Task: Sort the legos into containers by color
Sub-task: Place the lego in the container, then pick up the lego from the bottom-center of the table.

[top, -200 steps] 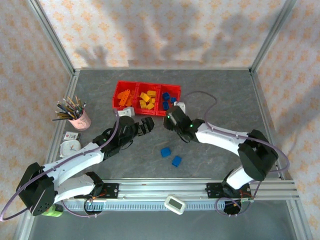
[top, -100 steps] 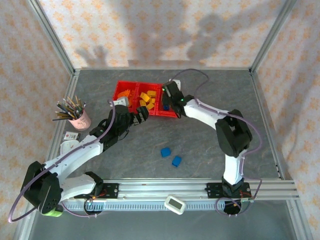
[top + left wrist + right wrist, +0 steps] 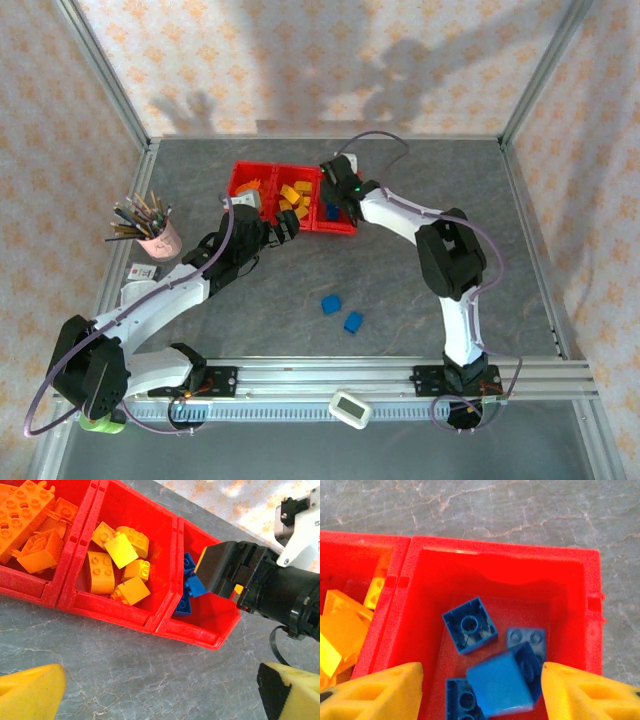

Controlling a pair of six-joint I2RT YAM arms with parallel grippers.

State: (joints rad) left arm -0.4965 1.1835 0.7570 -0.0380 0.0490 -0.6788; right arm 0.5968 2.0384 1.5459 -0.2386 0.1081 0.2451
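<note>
Right tool [image 3: 479, 677] parted over the tray's right bin.
On the near bench [image 3: 420, 300] lie a loose blue brick [image 3: 331, 304] and a second loose brick [image 3: 353, 322]. Farther off, the left tool [image 3: 160, 695] hangs wide open and empty before the red tray [image 3: 234, 190], which holds orange bricks [image 3: 30, 525] left, yellow bricks [image 3: 120, 562] middle and blue bricks [image 3: 469, 625] right. A blurred blue brick [image 3: 500, 682] sits ungripped between the right tool's fingers.
</note>
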